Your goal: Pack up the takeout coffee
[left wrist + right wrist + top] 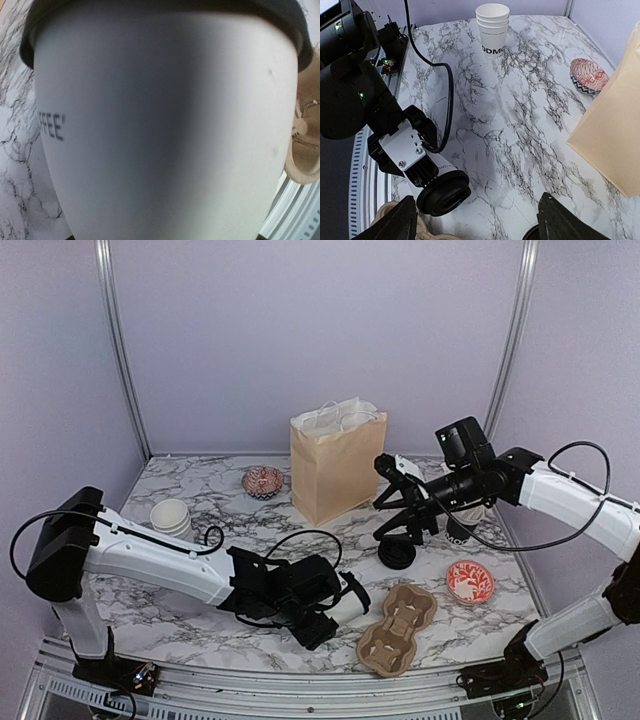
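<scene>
- Your left gripper (325, 612) straddles the cup (348, 602), which is tipped sideways near the tabletop's near edge, beside the carrier (398, 628). The fingers grip the cup.
- Your right gripper (480, 225) hangs with its fingers spread, empty.

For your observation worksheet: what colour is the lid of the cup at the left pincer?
The lid is black; clearest in the right wrist view.

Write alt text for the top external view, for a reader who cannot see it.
The left end effector is around a black-lidded white coffee cup tipped on its side, beside a brown cardboard cup carrier on the marble table. The right end effector hangs open near a brown paper bag. Two red-patterned bowls and a stack of white cups sit nearby.
</scene>
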You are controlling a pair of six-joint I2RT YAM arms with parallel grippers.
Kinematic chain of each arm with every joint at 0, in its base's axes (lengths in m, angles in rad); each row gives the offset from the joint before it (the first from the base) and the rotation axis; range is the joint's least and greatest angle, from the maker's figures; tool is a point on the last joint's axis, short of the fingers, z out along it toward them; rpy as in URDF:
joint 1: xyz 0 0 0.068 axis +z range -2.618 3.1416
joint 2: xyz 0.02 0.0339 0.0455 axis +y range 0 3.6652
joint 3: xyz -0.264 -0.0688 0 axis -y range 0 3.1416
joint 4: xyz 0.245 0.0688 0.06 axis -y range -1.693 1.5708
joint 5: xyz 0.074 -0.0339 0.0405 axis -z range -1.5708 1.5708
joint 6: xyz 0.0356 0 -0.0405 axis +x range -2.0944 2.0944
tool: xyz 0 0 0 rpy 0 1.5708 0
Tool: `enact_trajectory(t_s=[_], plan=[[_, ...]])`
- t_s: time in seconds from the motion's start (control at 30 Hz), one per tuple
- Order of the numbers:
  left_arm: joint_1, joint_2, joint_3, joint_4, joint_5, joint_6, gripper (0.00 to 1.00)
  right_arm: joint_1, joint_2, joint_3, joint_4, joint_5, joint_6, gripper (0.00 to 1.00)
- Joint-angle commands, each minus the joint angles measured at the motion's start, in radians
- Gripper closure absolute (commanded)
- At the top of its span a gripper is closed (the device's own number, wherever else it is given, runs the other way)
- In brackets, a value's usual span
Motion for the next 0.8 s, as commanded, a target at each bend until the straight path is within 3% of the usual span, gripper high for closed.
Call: enact_trajectory(t_s=[0.0, 0.13, 0.23, 0.3, 0.77], plan=[[0.016, -0.167, -0.118, 0.175, -0.048, 0.106, 0.38, -0.023, 0.025, 0.108, -0.051, -0.080, 0.045, 0.19], [0.018, -0.325, -0.254, 0.408, -0.063, 0.167, 0.38, -0.066, 0.072, 0.155, -0.095, -0.268, 0.061, 0.15], [0.019, -0.395, -0.329, 0.545, -0.084, 0.198, 0.38, -0.070, 0.102, 0.149, -0.104, -0.375, 0.081, 0.06], [0.023, -0.401, -0.333, 0.568, -0.093, 0.218, 0.38, -0.069, 0.119, 0.153, -0.114, -0.421, 0.085, 0.02], [0.028, -0.362, -0.296, 0.589, -0.058, 0.239, 0.37, 0.002, 0.158, 0.174, -0.182, -0.423, 0.035, 0.01]])
